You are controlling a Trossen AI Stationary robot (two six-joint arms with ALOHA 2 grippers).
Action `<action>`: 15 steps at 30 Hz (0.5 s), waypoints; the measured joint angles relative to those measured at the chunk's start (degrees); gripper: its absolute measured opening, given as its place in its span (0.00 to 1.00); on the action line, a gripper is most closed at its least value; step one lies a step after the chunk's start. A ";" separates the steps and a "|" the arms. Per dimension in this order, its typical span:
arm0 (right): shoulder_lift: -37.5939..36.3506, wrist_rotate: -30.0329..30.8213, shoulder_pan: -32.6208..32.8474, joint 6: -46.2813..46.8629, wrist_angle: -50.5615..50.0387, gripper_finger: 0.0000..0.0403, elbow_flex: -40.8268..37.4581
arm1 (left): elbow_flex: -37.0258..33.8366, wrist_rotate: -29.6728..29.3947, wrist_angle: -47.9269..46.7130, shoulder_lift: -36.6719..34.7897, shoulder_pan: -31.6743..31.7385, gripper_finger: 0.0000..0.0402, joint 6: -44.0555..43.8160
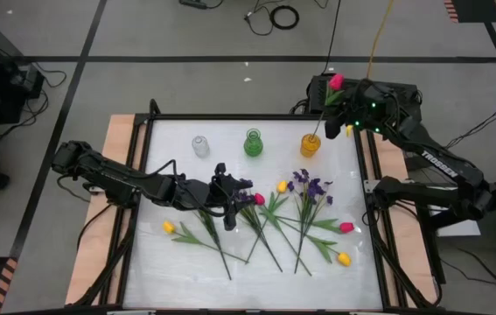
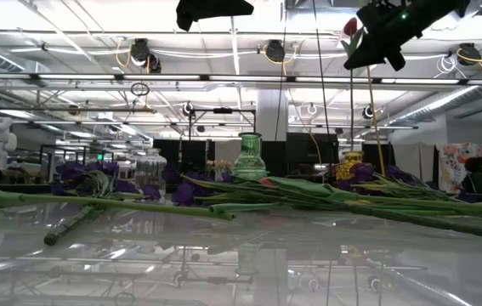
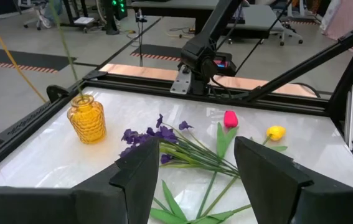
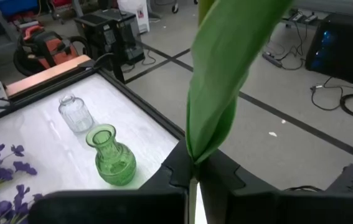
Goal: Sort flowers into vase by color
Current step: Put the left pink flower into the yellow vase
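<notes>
My right gripper (image 1: 345, 112) is shut on a pink tulip (image 1: 336, 82) above the table's far right corner. The tulip's thin stem (image 3: 64, 50) runs down into the mouth of the amber vase (image 1: 310, 144). A green vase (image 1: 254, 143) and a clear vase (image 1: 200, 145) stand to its left along the far edge. My left gripper (image 1: 234, 188) hovers open above mid-table, over the loose flowers, with nothing between its fingers. Purple blossoms (image 1: 310, 185), yellow tulips (image 1: 169, 227) and another pink tulip (image 1: 346, 227) lie flat on the table. My right gripper pinches the tulip's stem and a folded green leaf (image 4: 193, 163) between its two fingers, a little below the bud. The fingers come from the table's far right, slanting slightly down, and lie across the stem. The tulip stands nearly upright, its lower end (image 3: 80, 97) in the amber vase's mouth.
A black frame rail (image 1: 256, 116) borders the white table on all sides. The loose flowers cover the middle and near right of the table. A yellow cable (image 1: 379, 35) hangs behind the far right corner.
</notes>
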 joint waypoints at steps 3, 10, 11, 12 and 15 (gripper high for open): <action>0.48 0.05 0.02 0.27 1.11 0.02 -0.88 | 0.00 -0.01 0.01 0.00 -0.01 0.54 -0.01; 1.83 0.03 0.02 0.21 1.19 0.02 -0.94 | 0.00 -0.01 0.01 0.00 0.00 0.54 0.01; 2.04 0.03 0.02 0.21 1.16 0.02 -0.94 | 0.00 -0.01 0.01 0.00 0.00 0.54 0.01; 2.36 0.05 0.02 0.19 1.09 0.02 -0.94 | 0.00 -0.01 0.01 0.00 0.00 0.54 0.01; 3.63 0.07 0.02 0.23 0.77 0.02 -0.94 | 0.00 -0.01 0.01 0.00 0.00 0.54 0.01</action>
